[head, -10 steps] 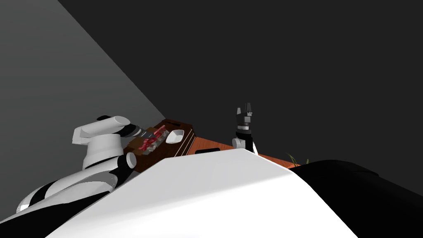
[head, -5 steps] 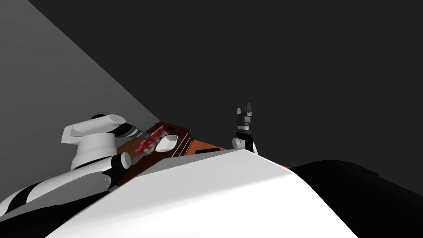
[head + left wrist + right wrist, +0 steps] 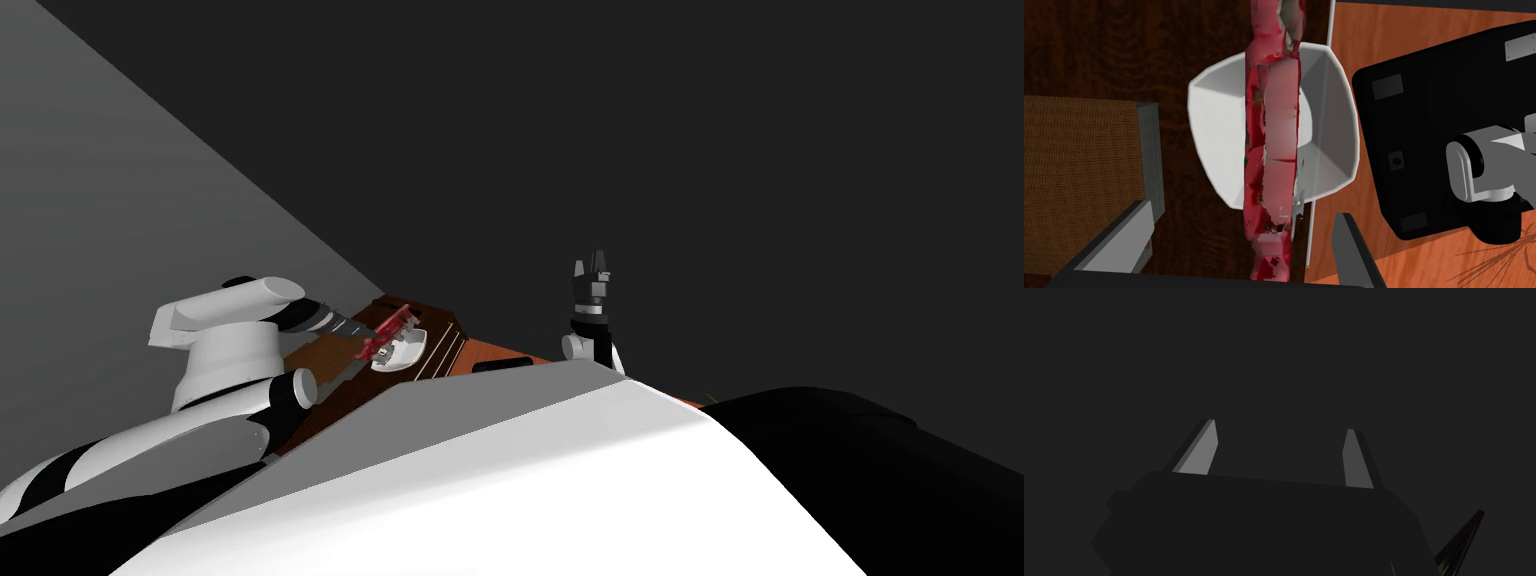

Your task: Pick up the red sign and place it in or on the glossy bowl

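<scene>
The red sign (image 3: 1271, 145) stands edge-on across the white glossy bowl (image 3: 1324, 125), reaching past its rim on both sides. My left gripper (image 3: 1241, 212) hangs over it, open. Its fingers (image 3: 1126, 235) stand well clear of the sign's sides. In the head view the sign (image 3: 386, 332) lies on the bowl (image 3: 404, 352) at the tip of my left gripper (image 3: 362, 330), on the dark wooden table (image 3: 330, 365). My right gripper (image 3: 592, 268) is raised to the right, away from the table, open with nothing between its fingers (image 3: 1200, 448).
A brown woven box (image 3: 1079, 175) with a grey edge stands beside the bowl on the dark table top (image 3: 1124, 45). On the other side an orange wooden surface (image 3: 1364, 40) carries a black flat device (image 3: 1444, 125) with a grey-white part on it.
My left gripper has opened and let go of the red sign, which now sits across the bowl. Before that the arm carried the sign over the bowl. The right arm stayed put.
</scene>
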{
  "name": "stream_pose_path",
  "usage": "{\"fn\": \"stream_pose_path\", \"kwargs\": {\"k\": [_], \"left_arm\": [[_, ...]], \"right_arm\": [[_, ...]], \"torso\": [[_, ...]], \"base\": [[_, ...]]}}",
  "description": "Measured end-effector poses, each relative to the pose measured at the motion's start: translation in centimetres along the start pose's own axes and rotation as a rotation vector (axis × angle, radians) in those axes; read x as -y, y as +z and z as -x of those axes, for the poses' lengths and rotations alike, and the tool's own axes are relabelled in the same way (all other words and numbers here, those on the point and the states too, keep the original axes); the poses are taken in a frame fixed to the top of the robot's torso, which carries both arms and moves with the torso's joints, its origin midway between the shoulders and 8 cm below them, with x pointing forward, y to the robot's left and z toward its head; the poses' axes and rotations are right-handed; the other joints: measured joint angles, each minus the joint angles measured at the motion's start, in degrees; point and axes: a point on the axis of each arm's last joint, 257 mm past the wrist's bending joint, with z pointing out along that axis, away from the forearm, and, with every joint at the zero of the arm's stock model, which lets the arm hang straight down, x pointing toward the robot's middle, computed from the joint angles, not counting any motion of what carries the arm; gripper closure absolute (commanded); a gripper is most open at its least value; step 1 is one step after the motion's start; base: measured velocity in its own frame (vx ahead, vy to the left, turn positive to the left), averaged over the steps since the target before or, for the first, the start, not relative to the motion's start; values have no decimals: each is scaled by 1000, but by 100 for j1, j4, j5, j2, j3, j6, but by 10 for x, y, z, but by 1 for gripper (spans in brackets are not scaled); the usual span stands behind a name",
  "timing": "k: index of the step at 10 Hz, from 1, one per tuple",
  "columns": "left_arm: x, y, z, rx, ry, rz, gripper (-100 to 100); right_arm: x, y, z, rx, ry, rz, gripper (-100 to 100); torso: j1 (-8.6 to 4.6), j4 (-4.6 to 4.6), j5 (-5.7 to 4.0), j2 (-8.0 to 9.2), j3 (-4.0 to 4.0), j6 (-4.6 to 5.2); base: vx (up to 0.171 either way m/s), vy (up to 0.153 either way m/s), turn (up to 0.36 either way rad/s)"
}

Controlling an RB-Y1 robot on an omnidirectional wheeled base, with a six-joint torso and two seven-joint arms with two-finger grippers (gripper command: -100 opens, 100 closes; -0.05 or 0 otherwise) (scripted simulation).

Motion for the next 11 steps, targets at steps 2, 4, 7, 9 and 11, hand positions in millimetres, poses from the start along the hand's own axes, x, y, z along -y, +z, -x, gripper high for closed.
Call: {"fn": "stream_pose_path", "kwargs": {"k": [2,4,7,9,11], "left_arm": [[0,0,0,0,0,0,-100],[6,0,1,2,-12,7,-100],[18,-2,7,11,-47,10,-100],[19,1,13,14,-75,27,-100],[27,-3,18,15,-102,24,-100]], "right_arm": [[0,0,0,0,0,0,0],[0,0,0,0,0,0,0],[0,0,0,0,0,0,0],[0,0,0,0,0,0,0],[0,0,0,0,0,0,0]], "torso": [[0,0,0,0,0,0],[13,6,2,28,16,2],[21,9,4,42,24,5],[13,7,4,27,17,-6],[15,8,3,31,19,-4]], "base": [[-41,8,-148],[-117,63,-329],[-116,53,-214],[-76,14,-162],[-70,23,-79]]}}
